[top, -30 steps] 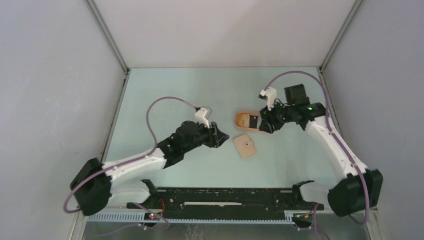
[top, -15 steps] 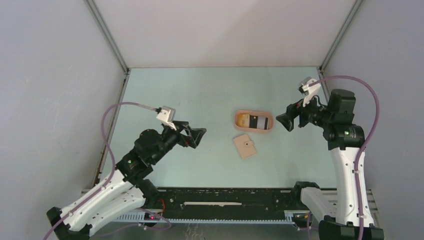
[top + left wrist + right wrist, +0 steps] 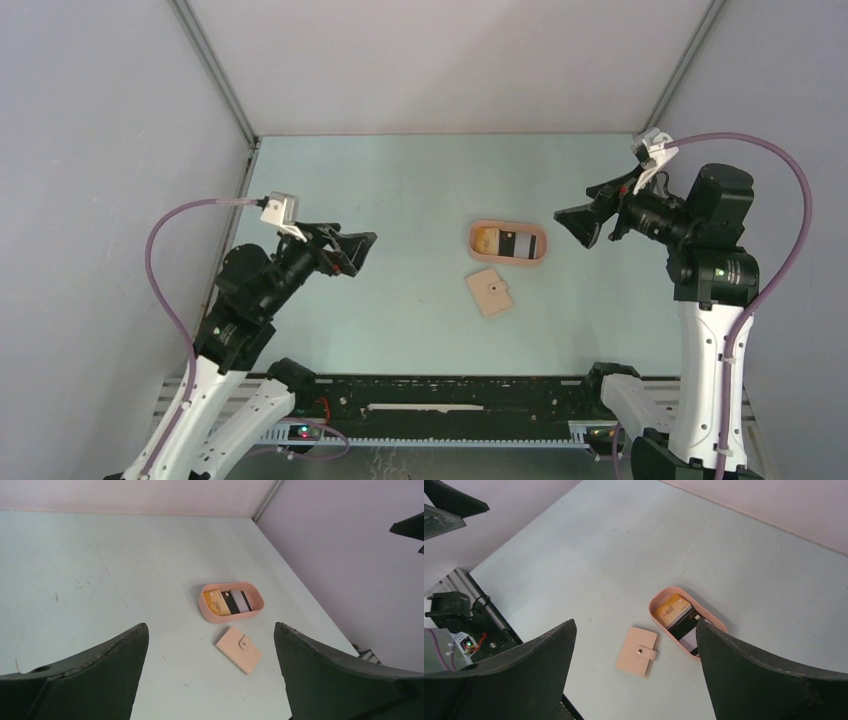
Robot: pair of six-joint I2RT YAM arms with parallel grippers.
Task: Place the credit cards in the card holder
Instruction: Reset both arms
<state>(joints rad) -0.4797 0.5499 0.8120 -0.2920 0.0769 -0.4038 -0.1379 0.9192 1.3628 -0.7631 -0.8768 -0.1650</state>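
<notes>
While both arms are raised off the pale green table (image 3: pixel 400 180), neither touches anything on it. The left arm (image 3: pixel 255 290) stands well to the left of the peach-pink oval tray (image 3: pixel 473 243). The left jaws are spread wide and empty, pointing across toward the tray. The right arm (image 3: pixel 712 270) rises well to the right of the tray. The right jaws are likewise spread wide with nothing between them, aimed back at the tray from that side. In the left wrist view the two dark fingers (image 3: pixel 90 680) frame the tray from afar.

The tray lies flat on the table, roughly midway between the two arms. The card holder (image 3: pixel 490 292), a small tan near-square wallet, lies just beside the tray on its near side, toward the arm bases. A narrow strip of table separates the two, and the holder sits at a slant to the tray's long side. It is folded shut, with the tab and its snap dot (image 3: pixel 639 651) facing up.

The credit cards (image 3: pixel 229 602) are all inside the tray, not in the card holder. They lie side by side along the tray's length, partly overlapping. A yellowish card (image 3: pixel 216 602) is at the tray's left end, a black one (image 3: pixel 230 601) is in the middle, and a light grey one (image 3: pixel 242 601) is toward the right end.
</notes>
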